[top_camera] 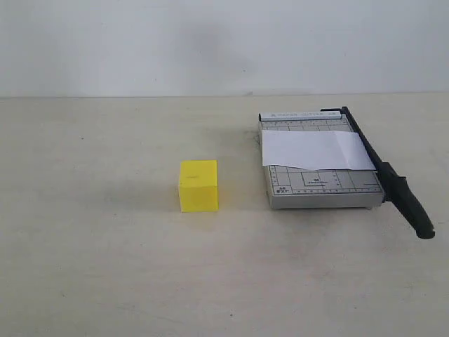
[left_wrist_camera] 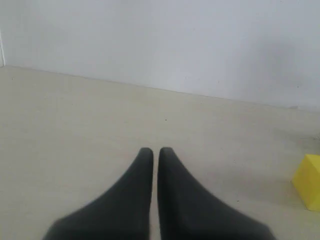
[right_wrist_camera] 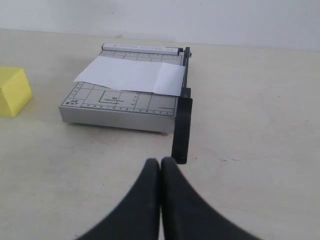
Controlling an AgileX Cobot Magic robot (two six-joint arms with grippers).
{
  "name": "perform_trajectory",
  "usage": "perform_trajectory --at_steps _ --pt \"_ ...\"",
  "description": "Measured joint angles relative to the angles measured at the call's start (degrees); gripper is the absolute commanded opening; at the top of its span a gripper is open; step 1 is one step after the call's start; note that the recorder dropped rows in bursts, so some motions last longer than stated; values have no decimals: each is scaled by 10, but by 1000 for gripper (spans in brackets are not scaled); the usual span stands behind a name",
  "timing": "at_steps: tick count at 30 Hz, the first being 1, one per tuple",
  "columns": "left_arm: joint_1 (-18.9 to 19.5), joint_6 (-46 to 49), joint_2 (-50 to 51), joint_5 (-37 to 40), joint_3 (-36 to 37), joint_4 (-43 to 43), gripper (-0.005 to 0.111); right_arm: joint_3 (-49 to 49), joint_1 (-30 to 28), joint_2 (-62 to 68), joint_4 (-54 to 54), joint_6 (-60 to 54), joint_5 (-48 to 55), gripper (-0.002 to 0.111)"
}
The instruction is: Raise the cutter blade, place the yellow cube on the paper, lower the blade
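I am looking at a broad, pale beige tabletop (top_camera: 105, 267) that runs back to a plain white wall (top_camera: 140, 42). The biggest item on it is the small grey paper-cutter base (top_camera: 323, 189), a flat metal slab printed with a measuring grid, sitting right of centre in the exterior view. The cutter blade (top_camera: 384, 172), a long thin black lever arm ending in a thick rounded black handle, lies lowered along the base's right edge, and its handle juts out past the near corner over the table. The paper (top_camera: 312, 149), a plain white rectangular sheet with a slight crease near one end, rests flat across the middle of the base; its right end reaches the blade, though I cannot tell whether it passes beneath it. The yellow cube (top_camera: 198, 186), a bright, plain-faced solid block, stands on the bare table to the left of the cutter, apart from the base and off the paper. In the left wrist view my left gripper (left_wrist_camera: 155, 152) has its two black fingers pressed together with nothing between them, and the cube shows only at that frame's edge. In the right wrist view my right gripper (right_wrist_camera: 160, 162) is likewise pressed together and empty, its tips close to the end of the blade's handle.
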Motion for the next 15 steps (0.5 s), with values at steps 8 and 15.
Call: perform_trajectory --at_steps 8,15 --pt "0 0 0 0 0 0 5 0 0 0 0 0 0 0" --pt "0 0 0 0 0 0 5 0 0 0 -28 -19 -59 0"
